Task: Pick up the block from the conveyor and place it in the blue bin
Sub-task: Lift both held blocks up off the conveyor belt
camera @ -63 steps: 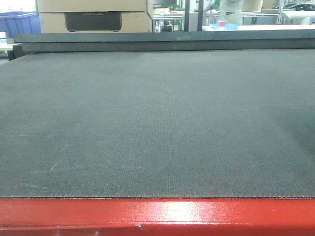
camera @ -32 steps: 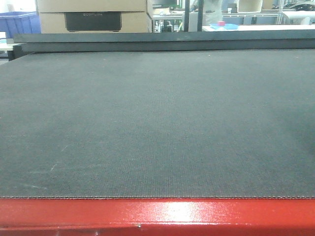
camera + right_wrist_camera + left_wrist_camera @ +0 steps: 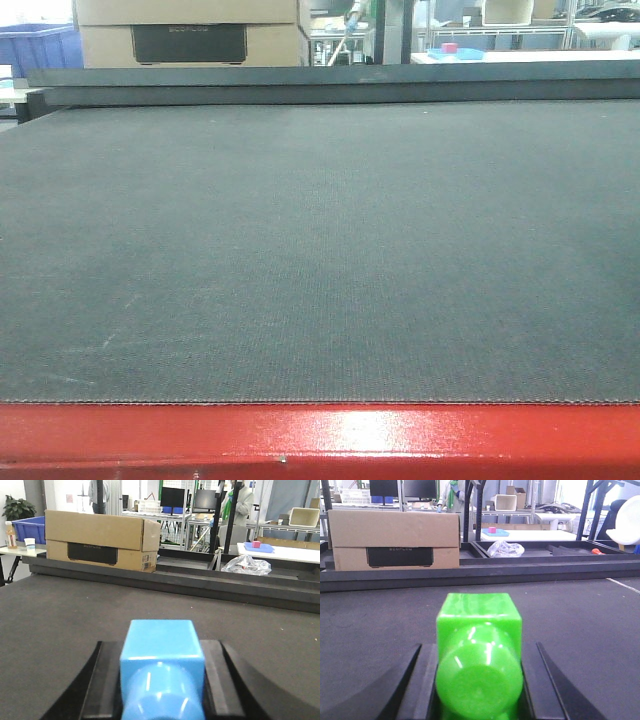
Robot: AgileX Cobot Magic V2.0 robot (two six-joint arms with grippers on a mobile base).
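Observation:
The conveyor [image 3: 320,250] is a wide dark grey woven belt with a glossy red frame [image 3: 320,435] along its near edge; no block or gripper shows on it in the front view. In the left wrist view, my left gripper [image 3: 479,652] is shut on a glossy green block [image 3: 479,630], just above the belt [image 3: 580,620]. In the right wrist view, my right gripper [image 3: 161,650] is shut on a light blue block [image 3: 161,640] over the belt [image 3: 60,610]. A blue bin [image 3: 40,45] stands beyond the belt's far left; it also shows in the right wrist view [image 3: 27,527].
A cardboard box [image 3: 190,30] stands behind the belt's far dark rail [image 3: 330,80]. A crumpled plastic bag [image 3: 505,549] lies in a black tray behind the rail. A table with a small pink block on a blue tray [image 3: 257,546] and a person [image 3: 240,502] are farther back.
The belt and frame look the same. Only the person in the background behind the belt has moved to the left.

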